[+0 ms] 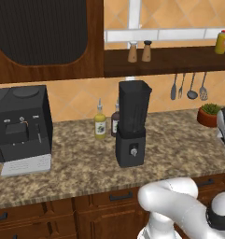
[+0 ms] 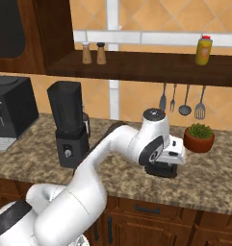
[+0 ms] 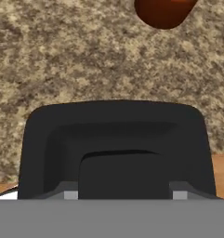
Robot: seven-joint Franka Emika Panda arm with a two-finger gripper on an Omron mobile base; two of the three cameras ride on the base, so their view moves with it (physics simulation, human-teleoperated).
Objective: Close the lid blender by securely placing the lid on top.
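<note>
The tall black blender (image 1: 132,123) (image 2: 67,122) stands mid-counter, its dark tapered jar open at the top. Its black square lid (image 2: 161,172) (image 3: 118,135) is held above the granite counter well to the right of the blender, near the front edge. My gripper (image 2: 161,166) (image 3: 125,195) is holding the lid. In the hand view the two fingertips (image 3: 70,195) peek up on either side of the lid's raised centre grip, closed on it. The lid is lifted off the counter.
A potted plant (image 2: 199,137) (image 3: 164,11) sits just behind the lid. A wide black coffee machine (image 1: 23,126) is at the left. Two bottles (image 1: 100,122) stand behind the blender. Utensils (image 1: 188,86) hang under the shelf (image 2: 151,65).
</note>
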